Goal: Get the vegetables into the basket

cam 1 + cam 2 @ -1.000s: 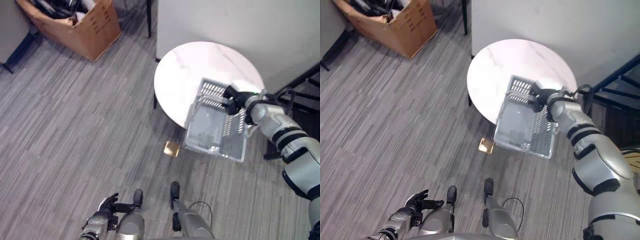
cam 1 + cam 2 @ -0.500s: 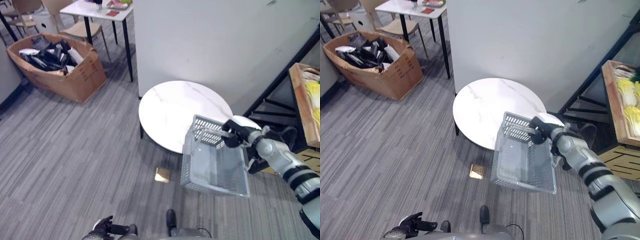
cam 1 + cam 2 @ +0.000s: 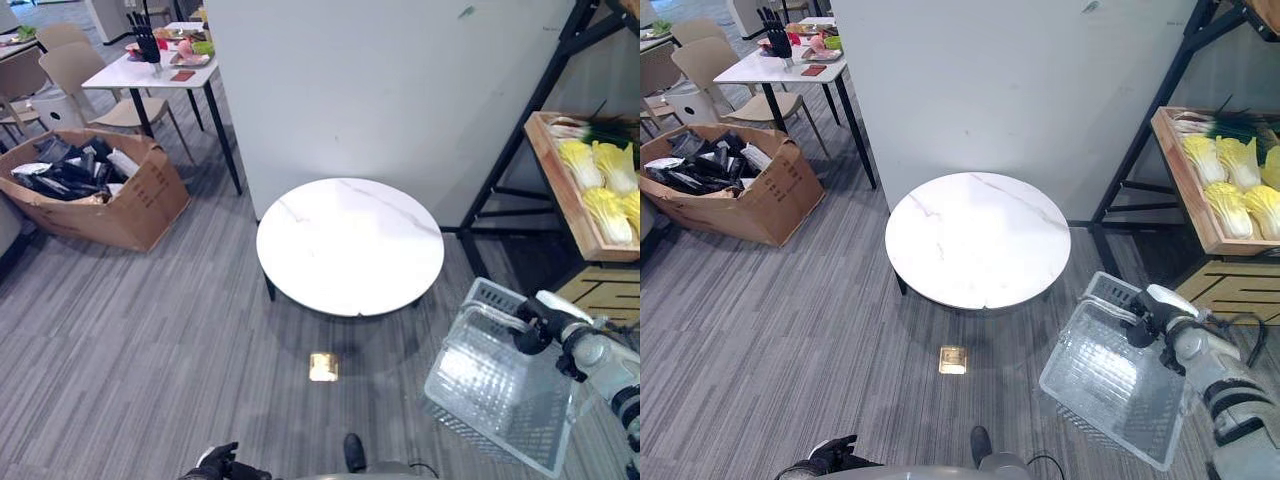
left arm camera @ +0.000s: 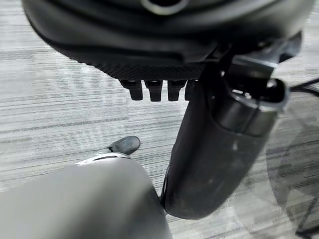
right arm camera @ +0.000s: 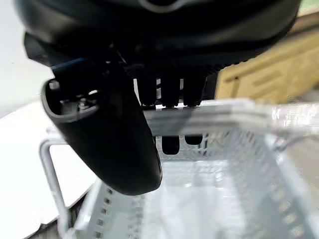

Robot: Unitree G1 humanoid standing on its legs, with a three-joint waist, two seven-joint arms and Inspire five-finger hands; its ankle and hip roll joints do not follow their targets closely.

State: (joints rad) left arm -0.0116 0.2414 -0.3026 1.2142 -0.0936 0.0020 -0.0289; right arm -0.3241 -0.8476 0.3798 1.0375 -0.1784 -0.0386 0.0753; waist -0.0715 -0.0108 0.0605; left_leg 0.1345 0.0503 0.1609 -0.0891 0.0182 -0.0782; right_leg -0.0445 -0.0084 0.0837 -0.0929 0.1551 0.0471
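My right hand (image 3: 536, 331) is shut on the handle of a pale plastic basket (image 3: 495, 395), which hangs tilted above the carpet, to the right of the round table. In the right wrist view the fingers (image 5: 171, 92) curl over the handle bar and the basket (image 5: 209, 199) is empty. Yellow-white cabbages (image 3: 600, 185) and green leafy stalks (image 3: 612, 131) lie in a wooden tray (image 3: 1185, 195) on the rack at the far right, beyond the basket. My left hand (image 3: 216, 464) hangs beside my thigh, with its fingers (image 4: 154, 89) relaxed and nothing in it.
A round white table (image 3: 350, 245) stands in the middle before a white partition wall. The black metal rack (image 3: 508, 155) holds the tray. A cardboard box (image 3: 95, 190) of dark packets sits at the left, with a small table (image 3: 160, 65) and chairs behind. A brass floor plate (image 3: 323, 366) lies below the table.
The whole view has shifted up, so the camera moved. The basket in my right hand has swung off the table's edge and out to the right, nearer the rack.
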